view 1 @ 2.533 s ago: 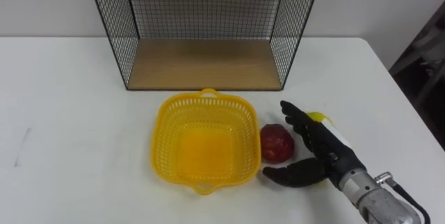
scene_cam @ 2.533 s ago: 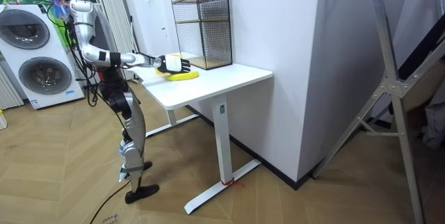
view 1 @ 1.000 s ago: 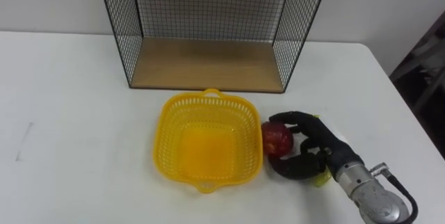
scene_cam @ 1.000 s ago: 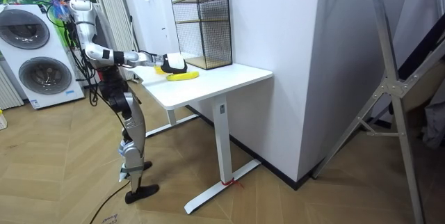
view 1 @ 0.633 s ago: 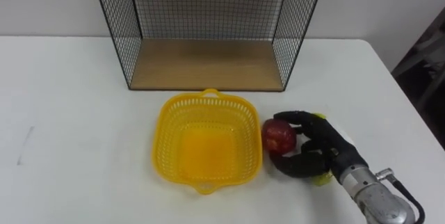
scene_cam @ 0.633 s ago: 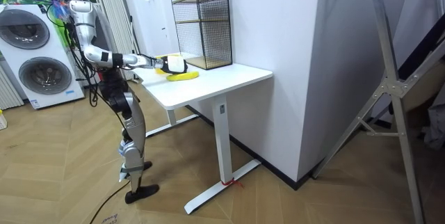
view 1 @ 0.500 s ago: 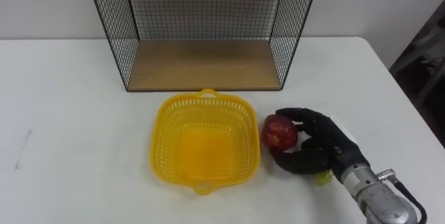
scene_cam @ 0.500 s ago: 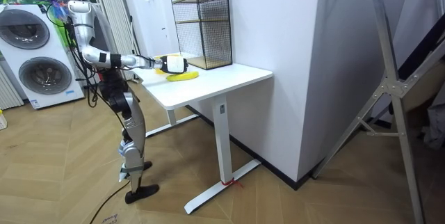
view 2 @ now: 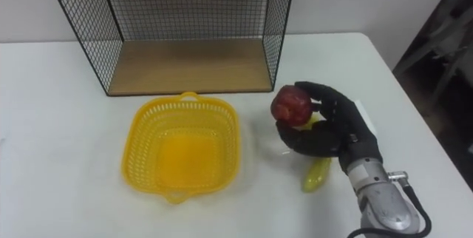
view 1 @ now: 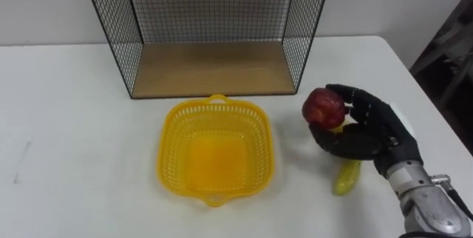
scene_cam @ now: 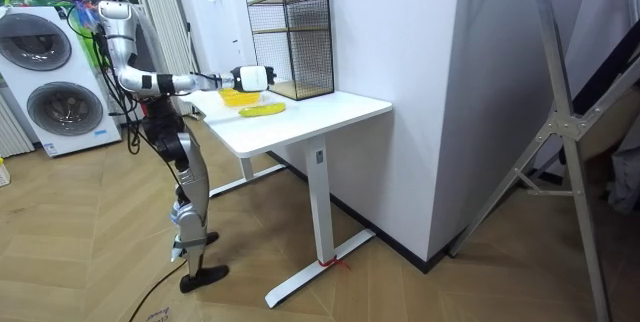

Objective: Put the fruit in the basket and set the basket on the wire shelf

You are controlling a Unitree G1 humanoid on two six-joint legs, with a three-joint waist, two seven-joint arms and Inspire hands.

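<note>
White bench (view 1: 66,120) set against a pale wall, with a black wire shelf (view 1: 211,27) standing at its far edge, wooden boards inside the mesh. Just in front of the shelf, a yellow plastic basket (view 1: 171,131), upright on the bench top, with small handle tabs at its far and near rims.

Right of the basket and apart from it, the right robot hand (view 1: 373,134) on an arm from the lower right, dark fingers and thumb curled round a red apple (view 1: 324,106). Apple held up clear of the bench, outside the basket, level with the basket's far rim in the eye views.

Beneath that hand, a yellow-green banana (view 1: 346,177) lying flat on the bench, its far end hidden behind the palm, its near end pointing toward the front edge.

From the room view: standing upright on a wooden floor at the bench's end on the room view's left, right arm stretched out level over the bench top, hand raised above basket and banana. Behind, two washing machines (scene_cam: 45,72).
</note>
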